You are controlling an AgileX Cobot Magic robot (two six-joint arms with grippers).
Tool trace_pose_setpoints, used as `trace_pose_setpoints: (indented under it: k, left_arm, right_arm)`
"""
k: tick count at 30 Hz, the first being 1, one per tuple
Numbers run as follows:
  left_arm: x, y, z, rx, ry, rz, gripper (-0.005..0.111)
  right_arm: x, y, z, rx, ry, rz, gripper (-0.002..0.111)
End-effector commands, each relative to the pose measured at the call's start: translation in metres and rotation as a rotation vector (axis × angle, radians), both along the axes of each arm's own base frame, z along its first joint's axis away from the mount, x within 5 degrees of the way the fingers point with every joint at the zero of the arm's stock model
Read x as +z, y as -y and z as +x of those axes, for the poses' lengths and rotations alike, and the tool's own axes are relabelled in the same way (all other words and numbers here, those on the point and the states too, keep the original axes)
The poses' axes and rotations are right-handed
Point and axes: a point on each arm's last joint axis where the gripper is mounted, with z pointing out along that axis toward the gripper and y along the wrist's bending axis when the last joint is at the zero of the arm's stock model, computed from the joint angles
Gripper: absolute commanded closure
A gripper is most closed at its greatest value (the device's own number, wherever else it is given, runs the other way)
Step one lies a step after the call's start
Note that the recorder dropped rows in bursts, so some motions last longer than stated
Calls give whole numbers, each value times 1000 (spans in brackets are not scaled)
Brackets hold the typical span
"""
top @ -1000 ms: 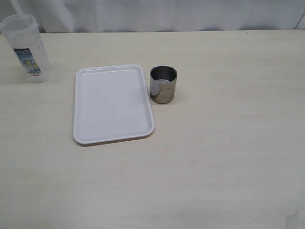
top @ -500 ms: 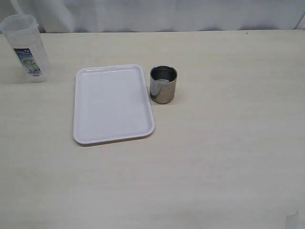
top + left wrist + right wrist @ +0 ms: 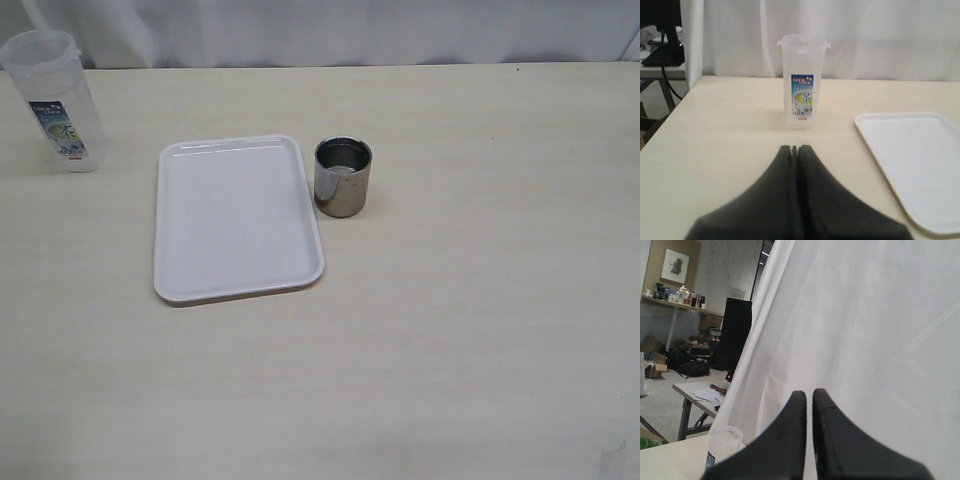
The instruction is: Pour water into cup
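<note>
Left wrist view — pincer (image 3: 794,148) closed, facing container (image 3: 803,80).

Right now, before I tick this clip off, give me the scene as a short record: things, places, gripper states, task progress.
cup: upright on the table, beside the tray's right edge, not on it
container: clear plastic, upright, far left of the table, untouched
tray: white, flat on the table
left gripper: shut, holding nothing, facing the container
right gripper: shut, holding nothing
pouring: not yet begun
</note>
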Motion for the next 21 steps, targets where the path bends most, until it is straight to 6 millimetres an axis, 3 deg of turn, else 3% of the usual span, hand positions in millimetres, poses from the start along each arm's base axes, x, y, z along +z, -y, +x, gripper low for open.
trace_pose_setpoints:
  k: [1, 21]
  left_arm:
    - [-3, 0, -1, 0, -25, 2, 107]
    - [-3, 0, -1, 0, -25, 2, 107]
  right_arm:
    - [0, 1, -1, -2, -2, 12, 104]
    - [3, 0, -3, 36, -31, 101, 104]
